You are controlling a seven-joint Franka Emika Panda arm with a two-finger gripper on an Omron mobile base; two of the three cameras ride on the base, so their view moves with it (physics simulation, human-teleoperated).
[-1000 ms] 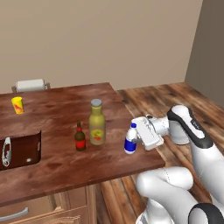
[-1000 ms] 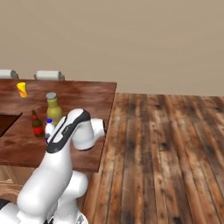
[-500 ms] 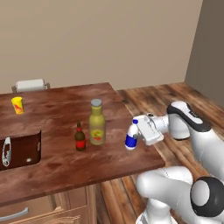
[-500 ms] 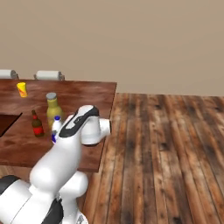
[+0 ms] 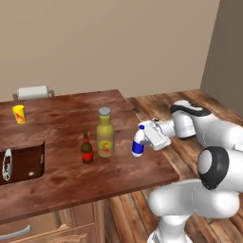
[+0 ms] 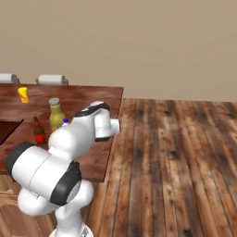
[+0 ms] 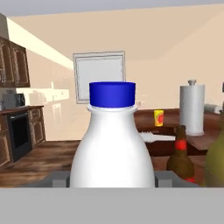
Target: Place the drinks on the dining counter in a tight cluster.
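1. Near the right edge of the table (image 5: 57, 182), about midway along it, the white bottle (image 5: 137, 142) stands upright, long axis vertical, blue cap up, blue label low on its body.
2. The jaws (image 5: 142, 137) reach in level from the right and sit on either side of that bottle; in the hand view the bottle (image 7: 112, 144) fills the middle with a grey finger pad at each flank, so the jaws look part closed around it. Whether its base rests on the wood or hangs just above, I cannot tell.
3. Just left of it, farther from the right edge, the olive-yellow bottle (image 5: 105, 133) stands upright with its grey cap up and its yellow-red label facing the left base camera.
4. Touching distance to the left again, the small dark brown bottle (image 5: 86, 149) stands upright, red label low, neck up. The three stand in a loose row across the table.
5. Against the frame a second ago, the white bottle and the jaws have shifted farther back on the table and closer to the olive-yellow bottle; the other two bottles have kept their places.
6. Count: three bottles, one of each kind; one yellow cup (image 5: 19, 114) near the far left corner; one sink recess (image 5: 21, 163) at the left edge.
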